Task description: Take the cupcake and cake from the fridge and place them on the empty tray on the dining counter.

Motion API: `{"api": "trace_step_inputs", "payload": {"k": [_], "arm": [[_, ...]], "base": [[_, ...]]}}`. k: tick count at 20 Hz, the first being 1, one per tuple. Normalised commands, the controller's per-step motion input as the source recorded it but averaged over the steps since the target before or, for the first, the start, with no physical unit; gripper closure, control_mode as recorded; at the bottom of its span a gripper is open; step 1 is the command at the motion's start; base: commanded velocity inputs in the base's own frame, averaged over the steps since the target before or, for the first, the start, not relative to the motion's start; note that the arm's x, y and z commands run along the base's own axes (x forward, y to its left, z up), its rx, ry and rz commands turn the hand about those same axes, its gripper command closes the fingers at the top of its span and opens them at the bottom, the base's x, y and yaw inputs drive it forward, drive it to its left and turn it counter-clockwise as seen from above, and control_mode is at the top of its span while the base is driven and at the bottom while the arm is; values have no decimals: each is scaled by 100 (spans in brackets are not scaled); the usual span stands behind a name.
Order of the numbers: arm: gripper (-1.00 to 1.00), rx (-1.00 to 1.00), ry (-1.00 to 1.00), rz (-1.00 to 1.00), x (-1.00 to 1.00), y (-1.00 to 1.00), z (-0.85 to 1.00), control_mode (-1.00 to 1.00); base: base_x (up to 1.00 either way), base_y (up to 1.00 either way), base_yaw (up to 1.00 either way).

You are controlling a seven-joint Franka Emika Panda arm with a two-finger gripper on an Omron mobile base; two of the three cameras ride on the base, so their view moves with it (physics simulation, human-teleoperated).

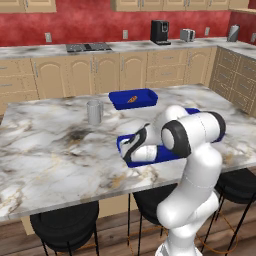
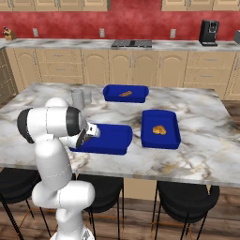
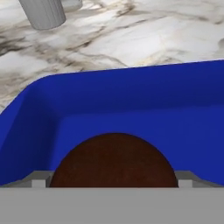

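Under the gripper lies the white grey-veined marble dining counter. On it, around the gripper, sits the shallow bright-blue rectangular tray. Between the spread jaws is the round dark-brown cupcake, seemingly just released; 1 item delivered. Next, likely lift clear and fetch the cake.

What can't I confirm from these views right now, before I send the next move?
- End effector fingertips: hand view, cut off by the bottom edge; contact with the cupcake unclear.
- Cupcake base: hand view, cut off, so whether it rests on the tray floor is unclear.
- Tray interior: left base view, hidden behind the arm.
- Cake: right base view, possibly the golden-brown item in the right-hand tray, but unclear.
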Motion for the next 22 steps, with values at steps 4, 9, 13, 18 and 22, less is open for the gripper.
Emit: {"api": "trace_step_inputs", "payload": {"k": [4, 9, 13, 18, 22], "arm": [[-100, -1, -8, 0, 49, -9, -33, -100], [-100, -5, -17, 0, 68, -9, -20, -100], [-100, -1, -19, 0, -2, -11, 0, -100], [-100, 0, -11, 0, -83, -10, -13, -100], [-100, 0, -7, 0, -100, -40, -7, -100]], "base": [[0, 0, 0], [0, 0, 0], [0, 0, 0], [0, 0, 0], [0, 0, 0]]}}
